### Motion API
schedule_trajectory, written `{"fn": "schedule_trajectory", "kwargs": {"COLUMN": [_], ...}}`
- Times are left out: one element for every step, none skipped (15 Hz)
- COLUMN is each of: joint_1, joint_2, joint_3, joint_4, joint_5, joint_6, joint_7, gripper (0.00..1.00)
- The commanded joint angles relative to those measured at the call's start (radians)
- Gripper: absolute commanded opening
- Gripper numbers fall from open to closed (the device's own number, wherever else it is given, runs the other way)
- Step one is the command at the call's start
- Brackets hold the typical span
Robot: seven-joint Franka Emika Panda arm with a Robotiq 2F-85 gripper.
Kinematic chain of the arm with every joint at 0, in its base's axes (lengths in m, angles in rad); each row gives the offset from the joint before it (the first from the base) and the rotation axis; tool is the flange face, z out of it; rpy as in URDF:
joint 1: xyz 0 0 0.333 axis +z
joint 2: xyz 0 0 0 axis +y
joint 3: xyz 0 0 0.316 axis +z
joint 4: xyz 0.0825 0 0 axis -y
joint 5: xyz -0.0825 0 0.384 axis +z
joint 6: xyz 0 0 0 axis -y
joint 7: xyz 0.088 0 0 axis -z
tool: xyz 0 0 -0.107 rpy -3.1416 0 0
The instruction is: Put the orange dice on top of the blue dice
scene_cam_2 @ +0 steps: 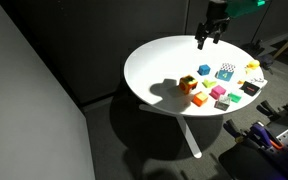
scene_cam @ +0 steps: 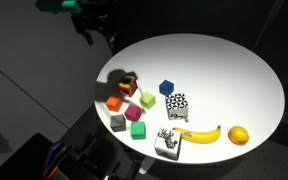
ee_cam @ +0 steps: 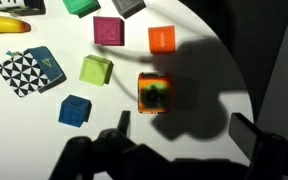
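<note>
My gripper [scene_cam: 99,40] hangs high over the far left edge of the round white table [scene_cam: 224,70]. My jaws are wide apart with nothing in them, and both exterior views show the two fingers spread in the air.

The orange dice [ee_cam: 154,93] sits on the table below me, on its own, touching no other cube. My wrist view shows it best, with a dark mark on its top face. In the exterior views it is only a small dark and orange lump at the edge of my shadow.

The blue dice [ee_cam: 74,110] is near it, to the left in the wrist view, flat on the table. The two are apart. A yellow-green cube [ee_cam: 96,70] lies close to both of them. A plain red-orange cube [ee_cam: 162,39] and a pink cube [ee_cam: 109,32] lie higher up in that view.

Only an exterior view shows the whole banana [scene_cam: 199,134] and the round orange fruit [scene_cam: 238,135], at the near right side — my wrist camera gets just one end of the banana. A black-and-white cube [scene_cam: 176,106] stands near the blue dice.
</note>
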Motion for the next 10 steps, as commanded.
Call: {"fn": "schedule_trajectory", "kwargs": {"joint_1": [0.009,0.010,0.011,0.012,0.013,0.009,0.009,0.009,0.009,0.010], "joint_2": [0.053,0.063,0.072,0.079,0.085,0.069,0.074,0.076,0.076,0.076], "joint_3": [-0.010,-0.011,-0.012,-0.013,-0.014,-0.011,-0.011,-0.011,-0.011,-0.011], "joint_4": [0.025,0.026,0.028,0.028,0.030,0.007,0.007,0.007,0.007,0.007], "joint_5": [-0.079,-0.092,-0.101,-0.105,-0.105,-0.078,-0.079,-0.079,-0.079,-0.079], "joint_6": [-0.004,-0.004,-0.007,-0.007,-0.009,-0.003,-0.003,-0.003,-0.003,-0.003], "joint_7": [0.082,0.095,0.104,0.111,0.112,0.077,0.078,0.078,0.078,0.078], "gripper": [1.00,1.00,1.00,1.00,1.00,1.00,1.00,1.00,1.00,1.00]}}
